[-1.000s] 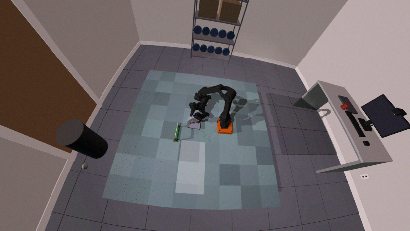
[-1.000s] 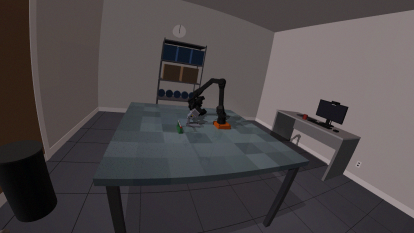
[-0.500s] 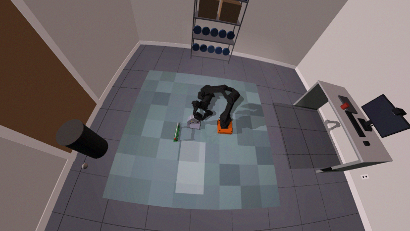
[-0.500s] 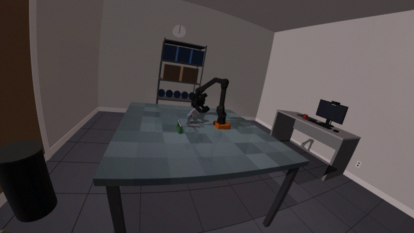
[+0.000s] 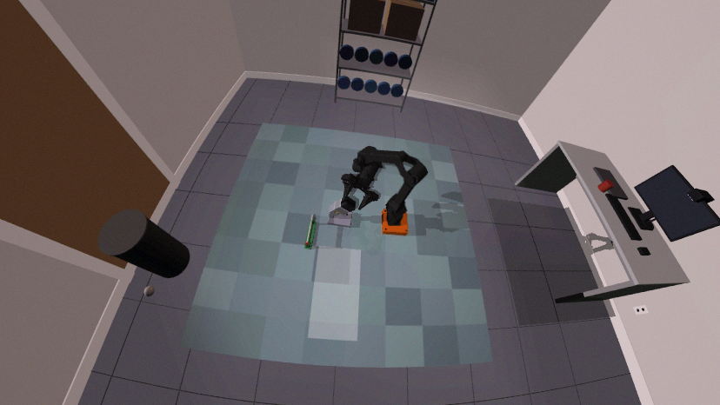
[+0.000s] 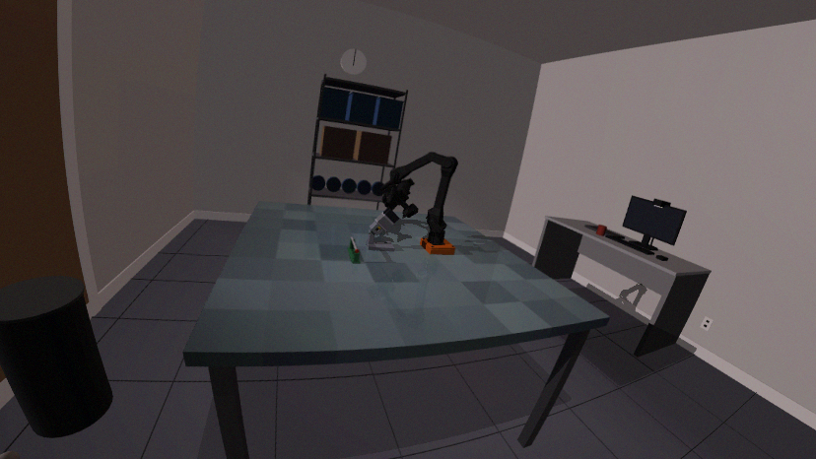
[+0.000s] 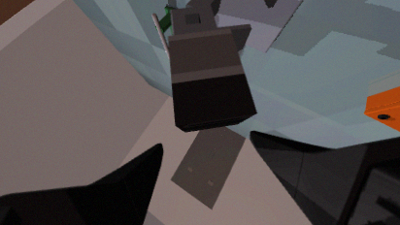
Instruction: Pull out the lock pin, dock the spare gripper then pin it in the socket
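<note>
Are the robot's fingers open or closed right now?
Open. The gripper fingers stand wide apart, and the spare gripper sits free between them.

Spare gripper docked, fingers spread wide

The spare gripper (image 7: 210,82) fills the upper centre; black fingertips flank it at the lower corners, clear of it. An orange base (image 7: 385,108) shows at right edge.
</note>
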